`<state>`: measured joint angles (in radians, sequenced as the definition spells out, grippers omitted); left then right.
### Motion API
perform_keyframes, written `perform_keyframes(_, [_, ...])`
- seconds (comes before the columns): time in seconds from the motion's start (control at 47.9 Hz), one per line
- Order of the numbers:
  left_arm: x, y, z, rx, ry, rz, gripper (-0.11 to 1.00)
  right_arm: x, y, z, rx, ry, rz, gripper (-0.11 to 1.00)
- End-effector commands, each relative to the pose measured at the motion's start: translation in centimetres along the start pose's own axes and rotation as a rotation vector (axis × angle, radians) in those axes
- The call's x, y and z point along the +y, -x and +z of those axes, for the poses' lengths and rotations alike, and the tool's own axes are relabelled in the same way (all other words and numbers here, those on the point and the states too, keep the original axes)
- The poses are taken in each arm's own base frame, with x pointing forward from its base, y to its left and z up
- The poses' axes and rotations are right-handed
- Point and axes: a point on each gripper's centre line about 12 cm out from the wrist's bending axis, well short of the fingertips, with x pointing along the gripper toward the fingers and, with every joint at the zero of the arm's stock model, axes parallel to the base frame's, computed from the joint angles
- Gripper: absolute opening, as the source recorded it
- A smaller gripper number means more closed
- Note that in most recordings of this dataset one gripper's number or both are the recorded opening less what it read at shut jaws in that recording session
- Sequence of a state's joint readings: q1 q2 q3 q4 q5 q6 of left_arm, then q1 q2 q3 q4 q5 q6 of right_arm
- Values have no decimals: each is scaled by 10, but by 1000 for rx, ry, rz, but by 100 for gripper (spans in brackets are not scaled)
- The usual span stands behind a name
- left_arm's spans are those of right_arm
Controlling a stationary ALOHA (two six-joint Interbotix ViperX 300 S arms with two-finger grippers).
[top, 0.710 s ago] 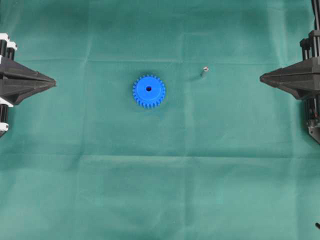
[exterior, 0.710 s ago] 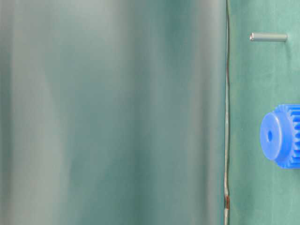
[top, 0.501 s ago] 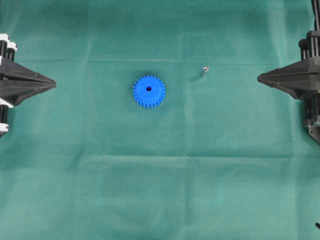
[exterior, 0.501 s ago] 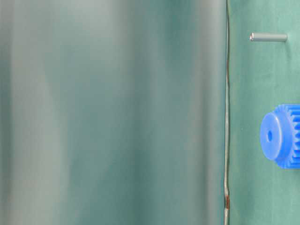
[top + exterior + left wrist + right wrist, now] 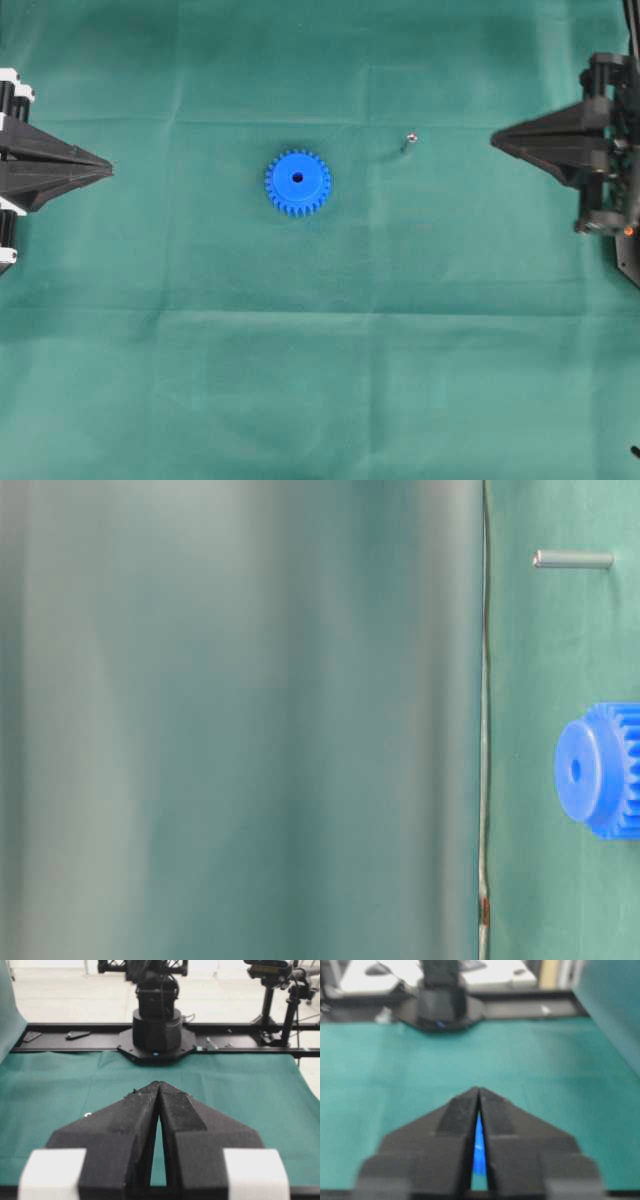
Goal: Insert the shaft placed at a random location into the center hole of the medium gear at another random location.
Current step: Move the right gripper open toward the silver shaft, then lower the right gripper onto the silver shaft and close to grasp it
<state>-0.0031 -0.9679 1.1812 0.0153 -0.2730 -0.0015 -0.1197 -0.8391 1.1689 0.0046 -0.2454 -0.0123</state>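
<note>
At the right edge of the overhead view, the right gripper (image 5: 497,141) points inward with its fingers pressed together at the tips, holding nothing. Just left of its tip and level with it, apart from it, stands the shaft (image 5: 409,140) on the green cloth (image 5: 320,350). Further left lies the gear (image 5: 297,183), flat, its hole (image 5: 297,178) facing up. Far left, the left gripper (image 5: 106,167) is likewise closed and empty, well apart from the gear.
</note>
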Motion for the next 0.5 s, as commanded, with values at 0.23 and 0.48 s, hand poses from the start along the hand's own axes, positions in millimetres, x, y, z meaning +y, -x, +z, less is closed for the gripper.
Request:
perform_keyframes(0.23, [0,-3,9,-18,-4,-2,0,-24,-36,-31,135,-22,-94,91])
perform_keyframes(0.48, [0,-3,9,-17,-4,-2,0,-46,-60,-76,266,-44,-167,86])
